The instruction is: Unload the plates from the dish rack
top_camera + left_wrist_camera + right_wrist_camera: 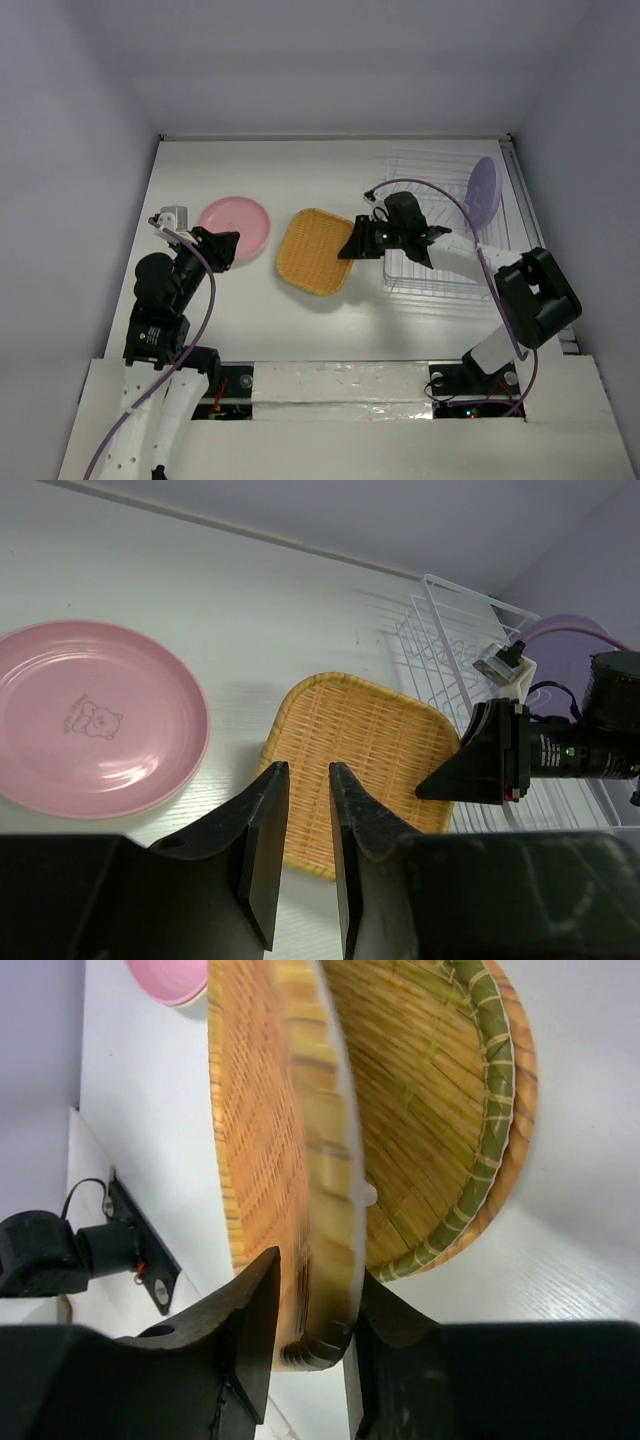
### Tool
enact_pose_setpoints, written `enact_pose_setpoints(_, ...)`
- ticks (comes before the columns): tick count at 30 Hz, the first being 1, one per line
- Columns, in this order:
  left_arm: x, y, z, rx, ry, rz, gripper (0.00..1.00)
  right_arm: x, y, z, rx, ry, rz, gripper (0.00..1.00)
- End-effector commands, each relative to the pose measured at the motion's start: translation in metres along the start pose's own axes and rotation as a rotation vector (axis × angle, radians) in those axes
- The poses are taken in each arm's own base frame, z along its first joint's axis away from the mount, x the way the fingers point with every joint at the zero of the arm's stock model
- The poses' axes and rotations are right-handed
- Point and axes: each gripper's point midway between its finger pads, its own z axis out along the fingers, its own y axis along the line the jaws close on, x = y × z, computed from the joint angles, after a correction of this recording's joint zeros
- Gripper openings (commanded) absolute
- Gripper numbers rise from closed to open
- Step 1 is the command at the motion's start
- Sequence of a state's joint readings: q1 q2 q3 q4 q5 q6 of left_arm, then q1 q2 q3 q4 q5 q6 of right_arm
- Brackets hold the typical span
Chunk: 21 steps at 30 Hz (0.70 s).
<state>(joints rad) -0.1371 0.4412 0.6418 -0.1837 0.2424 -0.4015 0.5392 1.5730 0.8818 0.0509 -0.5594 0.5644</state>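
An orange woven rounded-square plate [312,252] lies tilted at mid-table, left of the white wire dish rack [436,272]. My right gripper [352,243] is shut on its right rim. In the right wrist view the rim [325,1210] fills the gap between the jaws. Under it lies a round woven plate with a green band [480,1130]. A purple plate [484,190] stands upright in the rack's far right end. A pink plate [236,224] lies flat on the table at left. My left gripper [226,246] hovers beside it, empty, its jaws a narrow gap apart [308,770].
The rack [440,615] reaches toward the right wall, and white walls close in the table on three sides. The right arm's cable [440,190] loops over the rack. A strip of bare table [300,330] runs along the near edge.
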Motion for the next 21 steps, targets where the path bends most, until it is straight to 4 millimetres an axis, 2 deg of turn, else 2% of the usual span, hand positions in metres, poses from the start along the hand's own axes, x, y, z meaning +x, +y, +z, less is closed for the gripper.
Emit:
enact_pose_setpoints(1,-0.016,-0.007,-0.001,0.024,-0.055,0.014,0.2,-0.015,0.0,-0.002,0.05,-0.053,-0.061,0.35)
enact_pose_setpoints(3,-0.016,-0.007,0.0,0.024,-0.053,0.014,0.2,-0.018,-0.003,-0.004,0.076,-0.068,-0.066,0.45)
enact_pose_setpoints(5,-0.016,-0.007,0.0,0.025,-0.051,0.014,0.21,-0.021,-0.002,-0.007,0.086,-0.078,-0.069,0.5)
enact_pose_setpoints(6,-0.016,-0.008,0.0,0.026,-0.054,0.015,0.21,-0.026,-0.003,-0.009,0.105,-0.102,-0.079,0.57)
enact_pose_setpoints(8,-0.017,-0.008,-0.001,0.026,-0.056,0.015,0.21,-0.026,-0.012,-0.014,0.163,-0.105,-0.078,0.59)
enact_pose_setpoints(10,-0.016,-0.007,-0.001,0.025,-0.055,0.015,0.21,-0.03,-0.01,-0.022,0.185,-0.129,-0.085,0.66)
enact_pose_setpoints(16,-0.017,-0.007,-0.001,0.024,-0.057,0.015,0.21,-0.037,-0.005,-0.036,0.218,-0.157,-0.102,0.73)
enact_pose_setpoints(21,-0.017,-0.007,-0.001,0.024,-0.057,0.015,0.21,-0.037,0.001,-0.039,0.195,-0.156,-0.112,0.74)
